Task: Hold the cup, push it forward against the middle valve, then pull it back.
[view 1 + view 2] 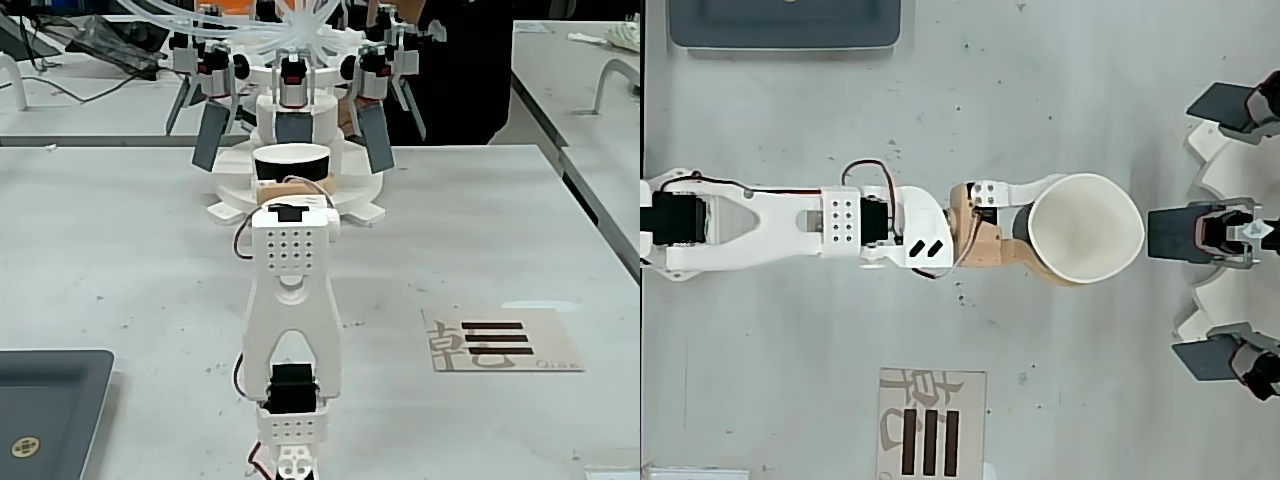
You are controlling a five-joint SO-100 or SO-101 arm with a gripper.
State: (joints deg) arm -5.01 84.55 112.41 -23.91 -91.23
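Note:
The cup [1087, 228], black outside and white inside, sits in my gripper [1060, 232], squeezed slightly oval between the white finger [1035, 190] and the tan finger [1025, 262]. My gripper is shut on it. In the overhead view a narrow gap separates the cup's rim from the squarish grey paddle of the middle valve [1185, 235]. In the fixed view the cup [292, 161] shows just beyond the gripper [292, 186], directly in front of the middle valve [293, 126]. The fingertips are hidden there by the wrist.
Side valves with slanted grey paddles [211, 135] [375, 137] flank the middle one on a white round stand [355, 200]. A dark grey tray [45, 410] lies by the arm's base. A card with black bars [500, 340] lies on the table.

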